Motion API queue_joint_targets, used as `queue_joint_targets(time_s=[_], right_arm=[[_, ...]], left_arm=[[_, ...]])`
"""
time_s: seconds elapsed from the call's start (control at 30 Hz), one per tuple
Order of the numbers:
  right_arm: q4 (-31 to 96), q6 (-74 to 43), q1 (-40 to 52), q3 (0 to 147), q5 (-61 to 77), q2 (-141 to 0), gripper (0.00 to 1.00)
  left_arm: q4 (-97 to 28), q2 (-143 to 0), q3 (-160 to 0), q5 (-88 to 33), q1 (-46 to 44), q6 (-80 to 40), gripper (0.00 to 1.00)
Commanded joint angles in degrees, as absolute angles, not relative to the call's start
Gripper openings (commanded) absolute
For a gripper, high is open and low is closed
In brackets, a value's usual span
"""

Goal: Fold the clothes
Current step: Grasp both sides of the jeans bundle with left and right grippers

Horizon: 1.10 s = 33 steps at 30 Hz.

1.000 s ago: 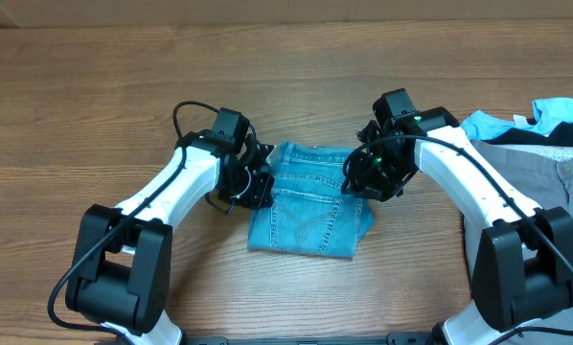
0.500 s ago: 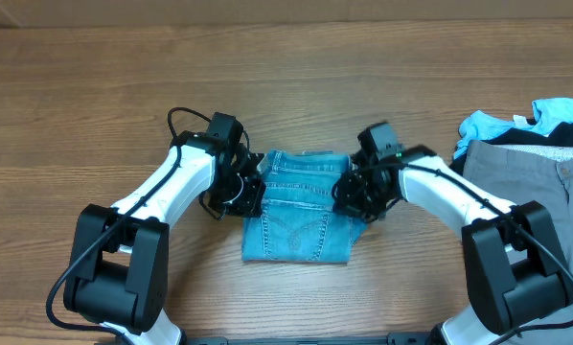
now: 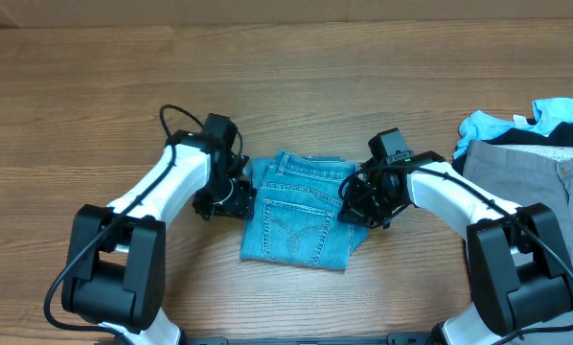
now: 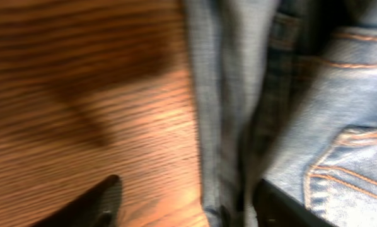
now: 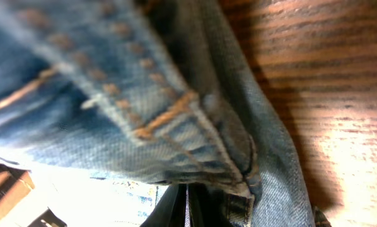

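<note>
- Overhead: the folded jeans (image 3: pixel 301 222) lie mid-tabletop (image 3: pixel 286 86), back pocket up. The left gripper (image 3: pixel 237 196) sits at their left edge and the right gripper (image 3: pixel 358 201) at their right edge. A grey garment (image 3: pixel 516 172) and a sky-blue garment (image 3: pixel 555 110) lie far right.
- Left wrist: the left gripper's (image 4: pixel 188 189) jaws stand apart, straddling the jeans' (image 4: pixel 340 126) edge.
- Right wrist: the right gripper's (image 5: pixel 187 205) jaws are closed, up against a seamed fold of the jeans (image 5: pixel 113 120).
</note>
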<state>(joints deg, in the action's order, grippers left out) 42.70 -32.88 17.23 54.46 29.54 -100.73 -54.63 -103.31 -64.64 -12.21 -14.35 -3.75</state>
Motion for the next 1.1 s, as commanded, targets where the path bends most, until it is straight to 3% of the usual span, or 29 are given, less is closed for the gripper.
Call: queue_joint_targets(time_s=[0.0,0.17,0.5,0.6,0.67,1.07], right_arm=[[44.1,-27.0,16.7,56.8,27.4,-97.8,0.08],[44.7,-24.6,16.8,58.3,33.0,-95.0,0.1],[43.5,-26.2,21.7,57.9,30.9,-95.4,0.15],[41.6,-31.1,23.2,56.8,27.7,-95.6,0.15],[39.7,-34.6,23.8,55.5,27.5,-96.6,0.14],[39.0,-35.2,23.9,55.4,27.5,-101.0,0.08]], left_arm=[[-52.9,-103.8,-65.0,-16.7,-11.2,-2.0,0.82],[-49.3,-103.8,-65.0,-28.0,-8.8,6.5,1.0],[-49.4,-110.7,-64.9,-32.0,-9.1,10.5,1.0],[-49.1,-115.1,-64.9,-34.8,-9.1,10.6,0.97],[-48.8,-118.6,-64.9,-37.6,-9.2,10.8,0.9],[-51.0,-122.1,-65.0,-34.4,-9.7,10.5,0.66]])
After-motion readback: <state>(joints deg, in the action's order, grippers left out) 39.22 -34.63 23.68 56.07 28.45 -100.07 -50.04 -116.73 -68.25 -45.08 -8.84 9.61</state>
